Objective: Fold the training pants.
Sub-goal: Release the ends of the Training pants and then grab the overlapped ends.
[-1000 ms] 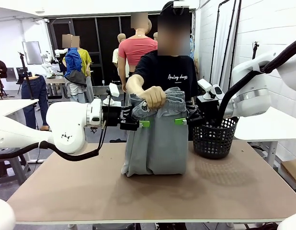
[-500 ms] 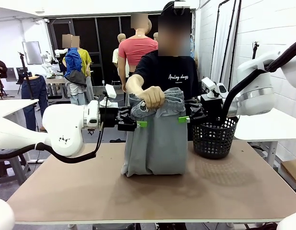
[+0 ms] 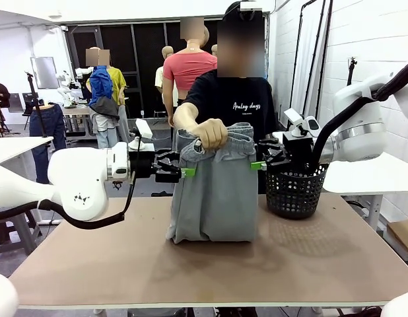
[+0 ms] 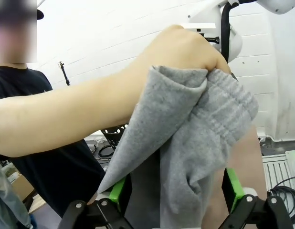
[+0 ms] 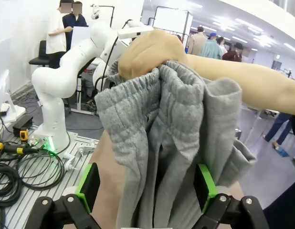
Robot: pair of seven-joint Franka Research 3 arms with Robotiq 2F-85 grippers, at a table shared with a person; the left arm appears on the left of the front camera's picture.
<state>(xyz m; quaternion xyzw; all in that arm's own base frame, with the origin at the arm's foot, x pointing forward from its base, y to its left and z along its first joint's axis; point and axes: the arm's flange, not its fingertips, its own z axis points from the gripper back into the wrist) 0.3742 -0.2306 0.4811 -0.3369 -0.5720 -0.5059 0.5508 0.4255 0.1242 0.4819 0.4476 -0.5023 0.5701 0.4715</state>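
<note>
The left arm (image 3: 78,181) reaches in level from the left, and the left gripper (image 3: 187,172) sits at the left edge of the training pants (image 3: 214,195), just below the waistband; in the left wrist view its fingers (image 4: 117,191) are spread wide, with grey cloth hanging down between the green pads, released and not clenched on it; the pants hang upright over the middle of the worktop (image 3: 210,271), with the bunched waistband gripped from above in the person's hand (image 3: 210,134) and the lower end resting folded on the worktop; the right gripper (image 3: 258,165) stands at the right edge of the pants at about the same height as the left one; in the right wrist view its fingers (image 5: 205,186) are also spread wide, with the gathered waistband and a fold of cloth between them, not pinched; a black mesh basket (image 3: 295,191) stands on the worktop just right of the pants, behind the right gripper.
</note>
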